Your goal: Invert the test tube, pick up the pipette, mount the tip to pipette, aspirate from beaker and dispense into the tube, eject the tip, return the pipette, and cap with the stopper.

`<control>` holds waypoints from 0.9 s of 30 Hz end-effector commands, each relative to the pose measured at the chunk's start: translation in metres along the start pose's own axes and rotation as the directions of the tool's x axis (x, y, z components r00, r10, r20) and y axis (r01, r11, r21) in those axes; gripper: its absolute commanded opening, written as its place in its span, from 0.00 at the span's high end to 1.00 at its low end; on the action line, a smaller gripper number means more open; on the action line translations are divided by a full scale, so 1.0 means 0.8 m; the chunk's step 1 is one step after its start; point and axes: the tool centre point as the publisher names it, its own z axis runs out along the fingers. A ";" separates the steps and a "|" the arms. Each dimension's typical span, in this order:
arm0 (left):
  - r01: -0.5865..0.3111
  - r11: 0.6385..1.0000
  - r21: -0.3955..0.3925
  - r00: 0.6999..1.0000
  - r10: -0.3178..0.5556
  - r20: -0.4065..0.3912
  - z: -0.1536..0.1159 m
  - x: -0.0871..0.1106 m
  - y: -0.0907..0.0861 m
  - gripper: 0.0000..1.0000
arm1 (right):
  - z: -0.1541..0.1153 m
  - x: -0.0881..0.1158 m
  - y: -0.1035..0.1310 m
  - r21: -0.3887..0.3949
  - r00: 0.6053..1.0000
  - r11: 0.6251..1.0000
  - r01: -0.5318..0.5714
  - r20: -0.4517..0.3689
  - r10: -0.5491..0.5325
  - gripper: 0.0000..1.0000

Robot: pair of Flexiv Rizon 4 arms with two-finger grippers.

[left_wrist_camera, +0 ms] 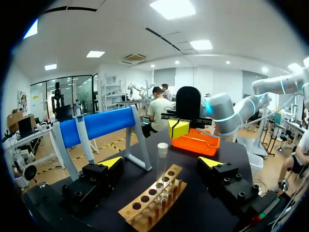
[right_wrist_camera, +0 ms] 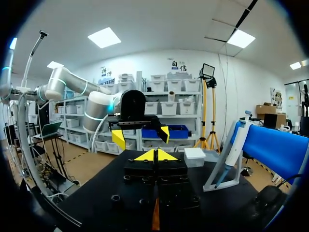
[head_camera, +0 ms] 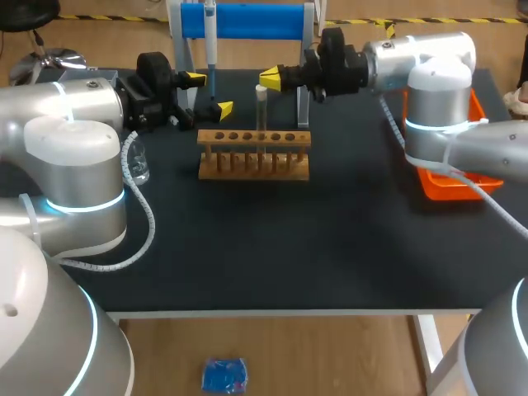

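Two arms over the rack [head_camera: 254, 157], seen just before the handover between the first two steps. The tube [head_camera: 261, 107] stands upright in a hole right of the rack's middle, pale top uppermost and free of both grippers, so the inversion step is judged all but complete. The left gripper [head_camera: 208, 93] hangs beside the rack's left end with its fingers spread wide and nothing between them; in its wrist view the tube and rack lie ahead, between the open fingers but touched by neither. The right gripper [head_camera: 272, 79] hovers just beside and above the tube's top; its yellow tips meet, and no object is seen between them. The pipette [head_camera: 210, 37] hangs in the blue-barred stand [head_camera: 247, 21] behind the rack, untouched, its lower stem near the left gripper. The beaker [head_camera: 139, 163] sits at the left, close by the left arm; an orange tray [head_camera: 450, 186] lies at the right edge. The step in hand is judged to be still the tube's, the shut right gripper moving over its top to press it down into the rack; next comes the pipette pick-up. It calls for an open gripper brought level with the pipette's body, closed squarely on it, and a lift clear of the stand without knocking the tube.
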 end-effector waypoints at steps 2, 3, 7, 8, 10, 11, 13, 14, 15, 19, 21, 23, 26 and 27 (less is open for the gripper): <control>0.001 1.000 0.001 1.000 -0.001 0.003 0.001 0.001 0.000 0.00 | 0.002 -0.010 -0.007 0.019 1.000 1.000 -0.008 -0.023 0.008 1.00; 0.001 1.000 0.001 1.000 -0.001 0.003 0.001 0.001 0.000 0.00 | 0.002 -0.011 -0.008 0.021 1.000 1.000 -0.010 -0.023 0.011 1.00; 0.001 1.000 0.001 1.000 -0.001 0.003 0.001 0.001 0.000 0.00 | 0.002 -0.013 -0.011 0.037 0.999 0.999 -0.039 -0.029 0.040 1.00; 0.001 1.000 0.001 1.000 -0.001 0.003 0.001 0.001 0.000 0.00 | 0.003 -0.013 -0.012 0.042 0.999 0.998 -0.041 -0.028 0.042 1.00; 0.001 1.000 0.001 1.000 -0.001 0.003 0.001 0.001 0.000 0.00 | 0.003 -0.013 -0.014 0.046 0.998 0.998 -0.048 -0.031 0.050 1.00; 0.001 1.000 0.001 1.000 -0.001 0.003 0.001 0.001 0.000 0.00 | 0.003 -0.013 -0.014 0.048 0.998 0.998 -0.050 -0.031 0.052 1.00; 0.001 1.000 0.001 1.000 -0.001 0.003 0.001 0.001 0.000 0.00 | 0.004 -0.013 -0.015 0.050 0.998 0.997 -0.057 -0.033 0.058 1.00; 0.001 1.000 0.001 1.000 -0.001 0.003 0.001 0.001 0.000 0.00 | 0.004 -0.013 -0.016 0.049 0.998 0.997 -0.059 -0.033 0.061 1.00; 0.001 1.000 0.001 1.000 -0.001 0.003 0.001 0.001 0.000 0.00 | 0.004 -0.013 -0.017 0.049 0.997 0.997 -0.062 -0.031 0.064 1.00; 0.001 1.000 0.001 1.000 -0.001 0.003 0.001 0.001 0.000 0.00 | 0.003 -0.014 -0.020 0.044 0.996 0.996 -0.077 -0.032 0.078 1.00; 0.001 1.000 0.001 1.000 -0.001 0.003 0.001 0.001 0.000 0.00 | 0.003 -0.013 -0.022 0.043 0.996 0.996 -0.081 -0.032 0.082 1.00; 0.001 1.000 0.001 1.000 -0.001 0.003 0.001 0.001 0.000 0.00 | 0.003 -0.013 -0.024 0.045 0.996 0.995 -0.083 -0.031 0.085 1.00; 0.001 1.000 0.001 1.000 -0.001 0.003 0.001 0.001 0.000 0.00 | 0.003 -0.012 -0.025 0.047 0.996 0.995 -0.086 -0.031 0.087 1.00; 0.001 1.000 0.001 1.000 -0.001 0.003 0.001 0.001 0.000 0.00 | 0.003 -0.012 -0.026 0.049 0.996 0.995 -0.087 -0.031 0.088 1.00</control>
